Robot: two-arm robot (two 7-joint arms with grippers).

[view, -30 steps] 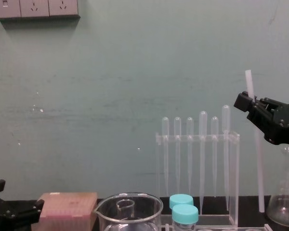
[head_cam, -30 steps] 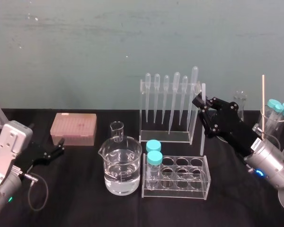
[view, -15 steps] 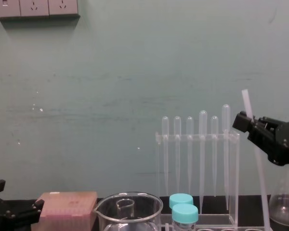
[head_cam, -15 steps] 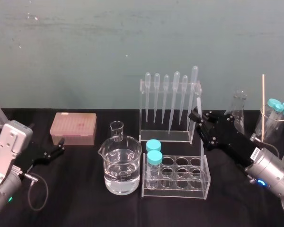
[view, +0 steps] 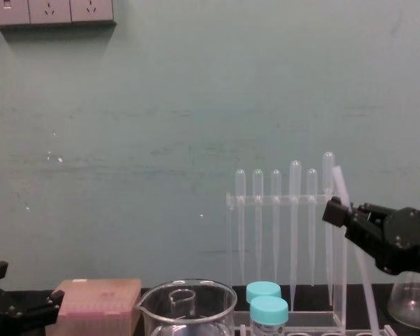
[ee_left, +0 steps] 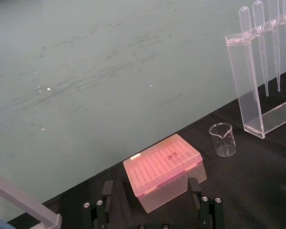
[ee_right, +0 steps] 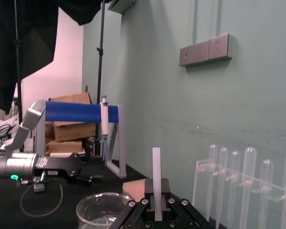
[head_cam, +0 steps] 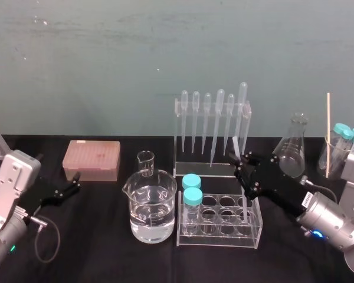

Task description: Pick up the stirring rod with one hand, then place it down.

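Lower now, my right end effector (head_cam: 241,171) is pinching the seemingly light, stiff, slippery rod (view: 339,185) near its top while my left end effector (head_cam: 75,184) is idling spread.

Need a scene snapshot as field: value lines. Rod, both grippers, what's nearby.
stirring rod: held, tilted, top end toward robot's left; lower end down by the tube rack, table contact unclear
right gripper: shut on the stirring rod, in front of the pipette rack
left gripper: open, parked far left near the pink tip box
nearby: beaker with clear liquid, flask
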